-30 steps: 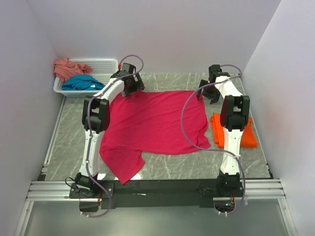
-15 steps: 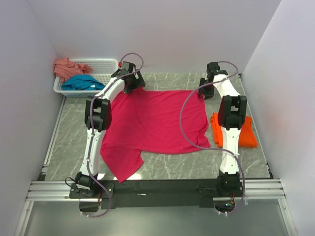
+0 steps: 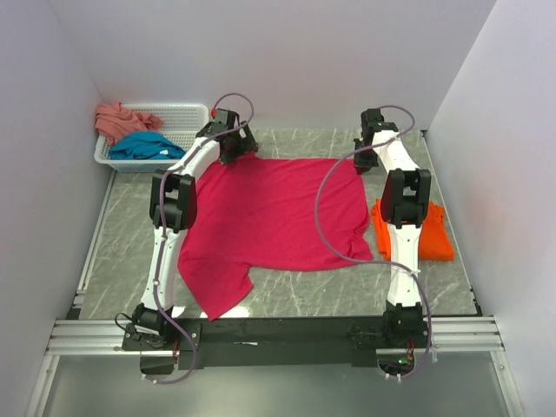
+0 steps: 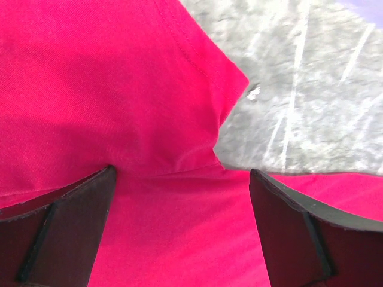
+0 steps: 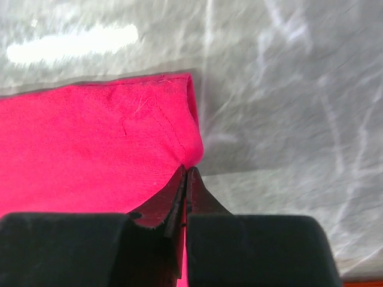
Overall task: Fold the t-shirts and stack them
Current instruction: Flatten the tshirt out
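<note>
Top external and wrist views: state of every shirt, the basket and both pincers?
magenta-red t-shirt: spread flat, unfolded.
orange t-shirt: folded, lying flat.
teal t-shirt: crumpled in basket.
salmon-pink t-shirt: crumpled, draped over basket's corner.
basket: upright, holding two shirts.
left pincer: open, over the magenta-red t-shirt.
right pincer: shut on magenta-red t-shirt's corner.

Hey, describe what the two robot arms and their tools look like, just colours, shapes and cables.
The left arm and right arm have white links with boxy black joints. A grey-purple cable loops along each. The left tool and right tool have flat matte-black fingers. No markings are visible.
</note>
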`<action>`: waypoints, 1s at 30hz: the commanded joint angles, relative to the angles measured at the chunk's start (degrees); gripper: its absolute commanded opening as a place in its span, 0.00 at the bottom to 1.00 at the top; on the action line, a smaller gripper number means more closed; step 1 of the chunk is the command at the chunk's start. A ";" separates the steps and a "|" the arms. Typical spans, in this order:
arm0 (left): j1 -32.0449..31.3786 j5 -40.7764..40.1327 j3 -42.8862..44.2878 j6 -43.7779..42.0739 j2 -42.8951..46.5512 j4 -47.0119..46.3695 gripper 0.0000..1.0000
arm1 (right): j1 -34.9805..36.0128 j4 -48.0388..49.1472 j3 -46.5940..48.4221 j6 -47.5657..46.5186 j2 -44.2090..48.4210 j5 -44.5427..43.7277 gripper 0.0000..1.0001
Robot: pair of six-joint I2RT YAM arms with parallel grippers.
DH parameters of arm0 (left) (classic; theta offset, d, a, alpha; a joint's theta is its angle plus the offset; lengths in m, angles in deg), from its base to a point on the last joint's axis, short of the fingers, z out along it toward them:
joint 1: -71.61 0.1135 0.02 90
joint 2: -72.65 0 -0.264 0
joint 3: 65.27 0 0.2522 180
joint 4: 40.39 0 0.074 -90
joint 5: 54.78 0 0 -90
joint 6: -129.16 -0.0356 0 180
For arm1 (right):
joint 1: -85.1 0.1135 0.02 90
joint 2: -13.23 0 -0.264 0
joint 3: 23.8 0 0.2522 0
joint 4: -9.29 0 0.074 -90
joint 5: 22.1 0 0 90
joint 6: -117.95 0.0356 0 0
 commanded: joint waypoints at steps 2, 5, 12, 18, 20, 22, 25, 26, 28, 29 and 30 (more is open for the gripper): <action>0.04 3.84 0.71 0.89 -2.33 -4.57 0.99 | -1.80 2.66 4.49 -3.73 -2.08 -3.45 0.00; 0.04 4.46 3.24 1.77 -4.18 -5.98 0.99 | -4.00 4.14 5.64 -4.61 -2.61 -3.53 0.00; 0.04 7.10 7.99 2.92 -5.85 -9.77 0.99 | -4.44 8.20 6.06 -8.30 -1.56 -0.02 0.17; -1.01 5.17 5.55 0.90 4.31 -10.03 1.00 | -4.35 8.90 3.11 -5.07 7.30 1.39 0.68; -1.80 3.68 2.84 -0.59 9.75 -8.63 0.99 | -4.27 9.86 0.38 -2.87 13.10 4.27 0.79; -3.38 2.01 0.81 -1.91 13.46 -5.12 0.99 | -3.92 10.57 -5.50 -1.28 19.93 5.60 0.86; -5.23 -1.77 -5.86 -1.22 21.46 -0.91 1.00 | -3.04 13.37 -17.01 2.85 30.47 5.34 0.89; -5.58 -2.56 -10.76 -0.60 25.83 0.16 0.99 | -2.25 15.56 -24.09 5.64 33.48 4.91 0.89; -6.81 -4.31 -20.32 1.93 30.77 2.09 0.99 | -2.24 18.81 -31.85 8.30 42.06 3.50 0.89; -7.25 -4.93 -24.39 3.08 36.28 2.10 1.00 | 0.11 20.22 -39.90 11.09 45.25 2.97 0.89; -8.30 -6.07 -28.78 4.14 39.47 1.66 0.99 | 0.65 21.63 -44.07 12.43 48.42 2.53 0.89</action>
